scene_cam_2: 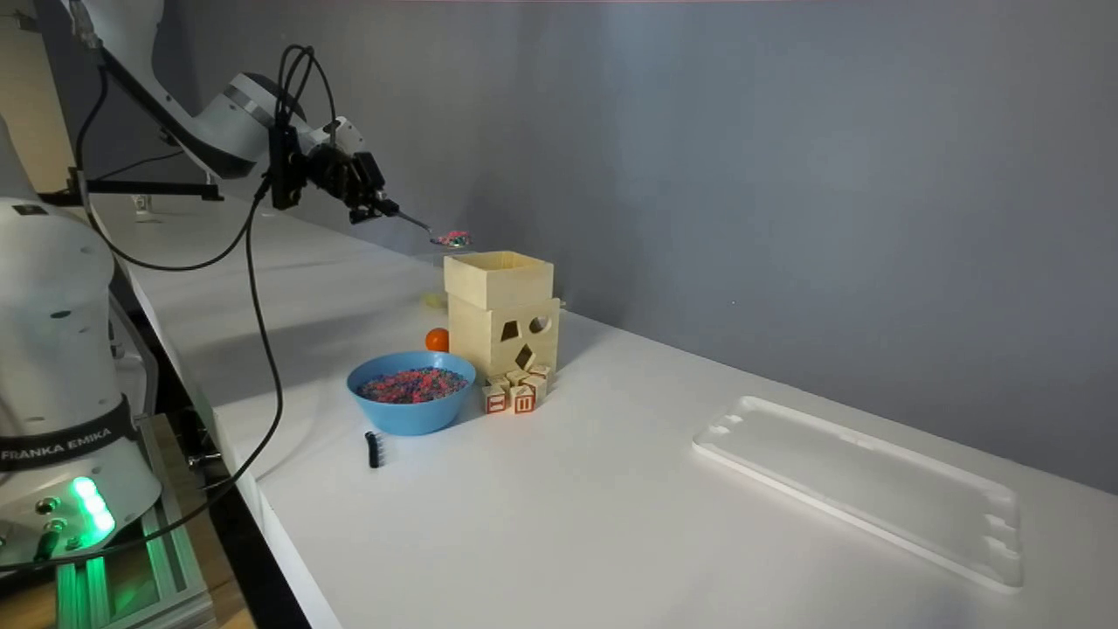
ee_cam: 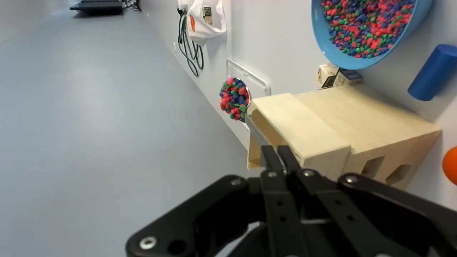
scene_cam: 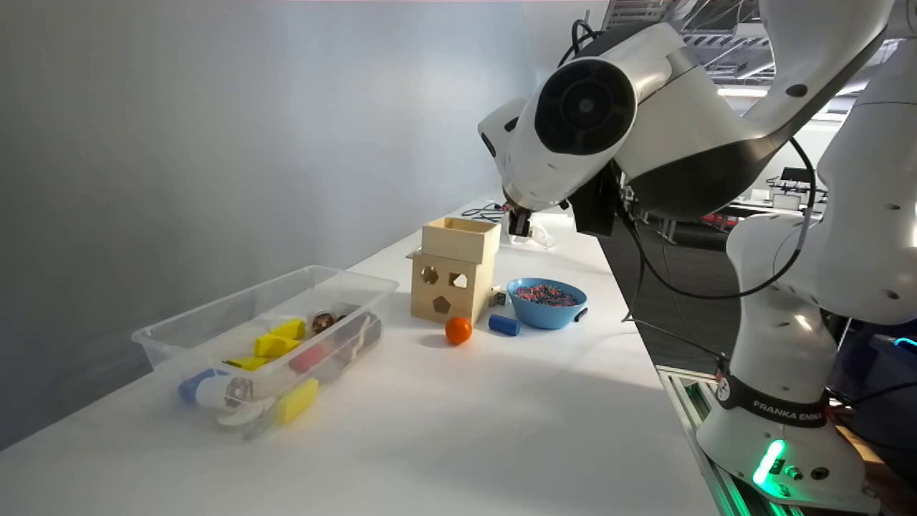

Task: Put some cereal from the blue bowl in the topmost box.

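Note:
My gripper (ee_cam: 280,150) is shut on the handle of a metal spoon (ee_cam: 256,131). The spoon's head carries a heap of cereal (ee_cam: 234,101), small red, blue and green bits. In an exterior view the gripper (scene_cam_2: 389,208) is up and left of the boxes, and the heaped cereal (scene_cam_2: 454,238) shows just above the topmost box (scene_cam_2: 472,281). That box (scene_cam: 458,244) is light tan, open at the top, and rests on a larger tan box (scene_cam: 458,287) with shaped holes. The blue bowl (scene_cam_2: 410,418) stands on the table beside the boxes, holding more cereal (scene_cam_2: 412,386). It also shows in the wrist view (ee_cam: 342,60).
An orange ball (scene_cam: 458,330) and a blue cylinder (scene_cam: 504,325) lie near the boxes. Several letter blocks (scene_cam_2: 522,397) sit at their foot. A clear tub (scene_cam: 172,330) holds toys. A clear lid (scene_cam_2: 856,489) and a black piece (scene_cam_2: 374,450) lie on the table. A wall runs behind.

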